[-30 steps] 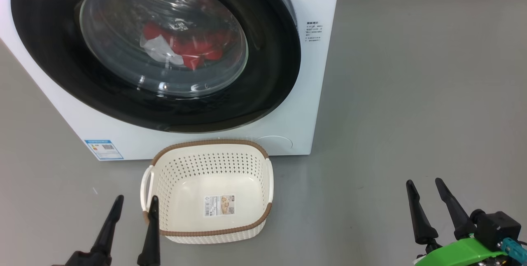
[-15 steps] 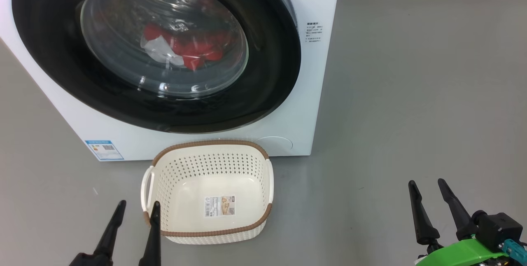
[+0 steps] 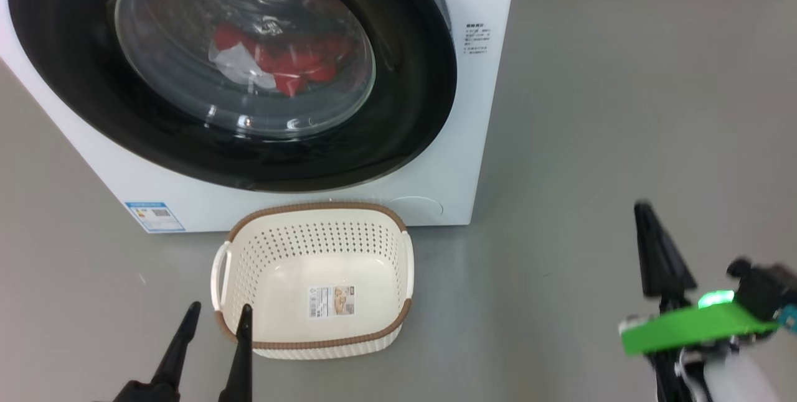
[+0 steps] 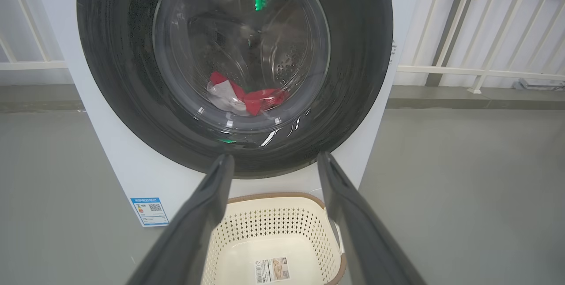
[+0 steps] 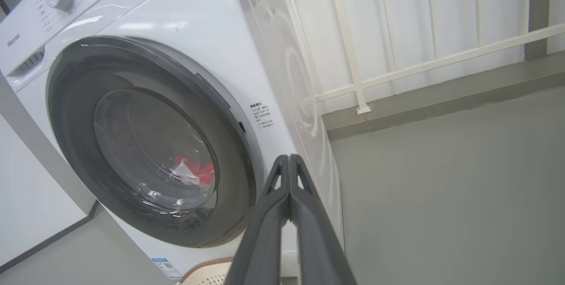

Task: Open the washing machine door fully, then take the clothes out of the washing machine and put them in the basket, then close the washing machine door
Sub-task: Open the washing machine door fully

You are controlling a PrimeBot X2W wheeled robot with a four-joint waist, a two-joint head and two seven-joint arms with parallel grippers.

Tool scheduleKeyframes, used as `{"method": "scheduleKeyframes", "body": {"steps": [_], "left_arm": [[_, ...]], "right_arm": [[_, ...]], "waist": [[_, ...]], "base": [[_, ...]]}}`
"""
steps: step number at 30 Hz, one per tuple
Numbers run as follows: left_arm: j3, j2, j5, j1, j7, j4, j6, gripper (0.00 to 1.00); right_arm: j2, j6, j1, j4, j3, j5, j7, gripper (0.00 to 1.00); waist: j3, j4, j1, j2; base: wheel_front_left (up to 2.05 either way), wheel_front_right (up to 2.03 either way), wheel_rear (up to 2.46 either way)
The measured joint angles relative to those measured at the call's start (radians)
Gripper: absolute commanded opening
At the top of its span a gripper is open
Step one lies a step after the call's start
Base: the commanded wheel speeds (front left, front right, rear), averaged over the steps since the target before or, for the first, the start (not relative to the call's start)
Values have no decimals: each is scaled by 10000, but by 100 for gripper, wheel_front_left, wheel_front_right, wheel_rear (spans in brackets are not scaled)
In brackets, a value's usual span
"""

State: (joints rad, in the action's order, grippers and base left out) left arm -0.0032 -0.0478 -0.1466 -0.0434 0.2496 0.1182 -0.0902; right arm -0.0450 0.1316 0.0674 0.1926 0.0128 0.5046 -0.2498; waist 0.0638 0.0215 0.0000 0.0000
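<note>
Evidently shut: washing machine door (image 3: pixel 405 78), right edge ahead-left of right gripper (image 5: pixel 289 158), the nearer arm, jaws pressed together, empty; left gripper (image 3: pixel 219 307) jaws parted, empty.

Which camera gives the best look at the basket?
The head view: almost the whole basket is seen from above, with rim, both handles and bottom label. The left wrist view shows its far half, its near end cut off. The right wrist view catches a sliver of it.
</note>
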Motion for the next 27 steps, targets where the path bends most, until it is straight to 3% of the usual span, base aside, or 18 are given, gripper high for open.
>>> {"method": "scheduleKeyframes", "body": {"steps": [11,21,27], "left_arm": [[-564,8,-117,718,0,-15,-86,100],[-984,31,-416,1565,2,48,-163,100],[-1101,54,-575,2098,2,84,-174,100]], "right_arm": [[-63,0,3556,-15,-84,2938,-59,0],[-374,-2,6450,719,-244,3252,-71,0],[-926,-2,8008,1534,-993,4995,90,0]], "waist": [[769,280,0,0],[1668,934,0,0],[2304,1292,0,0]], "base": [[0,0,0],[0,0,0],[0,0,0]]}}
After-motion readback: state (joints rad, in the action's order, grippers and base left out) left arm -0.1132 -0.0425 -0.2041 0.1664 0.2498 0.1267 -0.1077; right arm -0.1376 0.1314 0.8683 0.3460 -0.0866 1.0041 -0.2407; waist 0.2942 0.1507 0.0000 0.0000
